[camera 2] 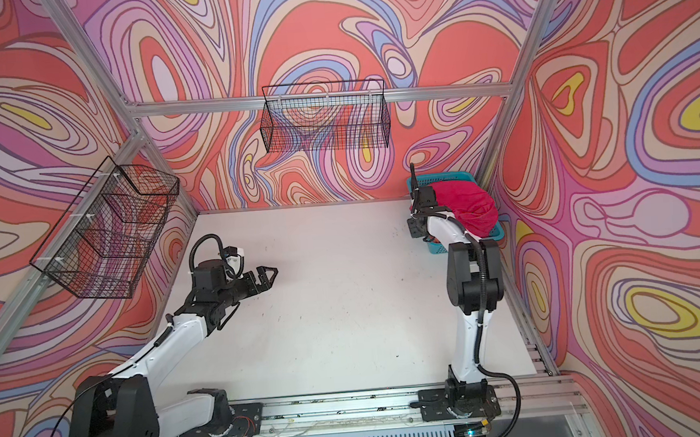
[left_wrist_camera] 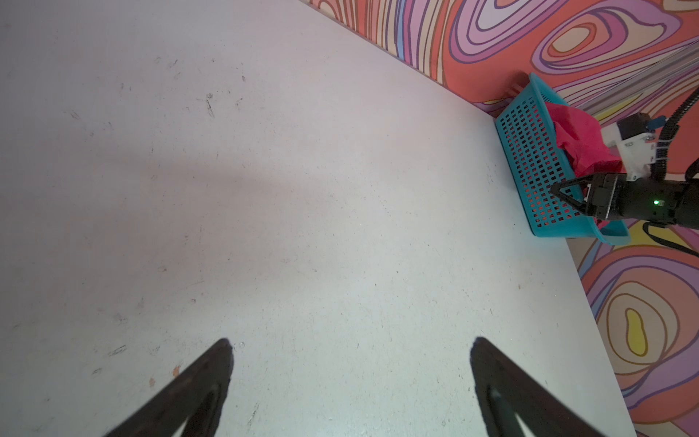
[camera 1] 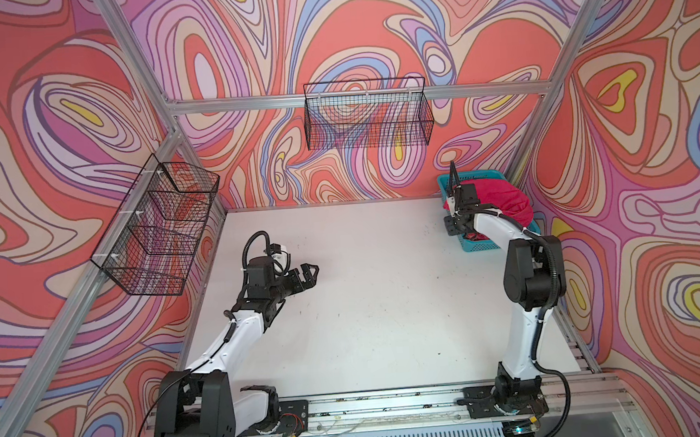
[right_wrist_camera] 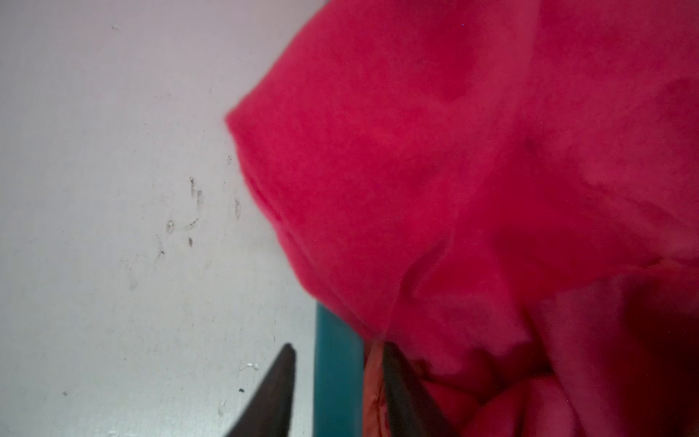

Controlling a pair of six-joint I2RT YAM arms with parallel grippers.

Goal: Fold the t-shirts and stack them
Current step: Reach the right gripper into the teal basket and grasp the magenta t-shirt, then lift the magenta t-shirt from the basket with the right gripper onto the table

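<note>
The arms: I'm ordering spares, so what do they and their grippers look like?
The left arm and right arm have white link shells, black joint housings and black ribbed cable hoses. The left gripper and right gripper are black, with tapering, pointed fingers. A green light glows on the right wrist.

Count of the things in the cell, kind by kind.
Two robot arms, the left arm [camera 1: 231,343] and the right arm [camera 1: 522,334], each with one gripper: the left gripper [camera 1: 311,275] and the right gripper [right_wrist_camera: 337,346]. Two black wire baskets: the side wire basket [camera 1: 161,227] and the back wire basket [camera 1: 367,118]. One teal basket [left_wrist_camera: 529,159]. Two t-shirts: one magenta t-shirt [camera 1: 501,202] and one orange t-shirt [right_wrist_camera: 372,378], of which only a strip shows. One white table [camera 1: 366,310].
</note>
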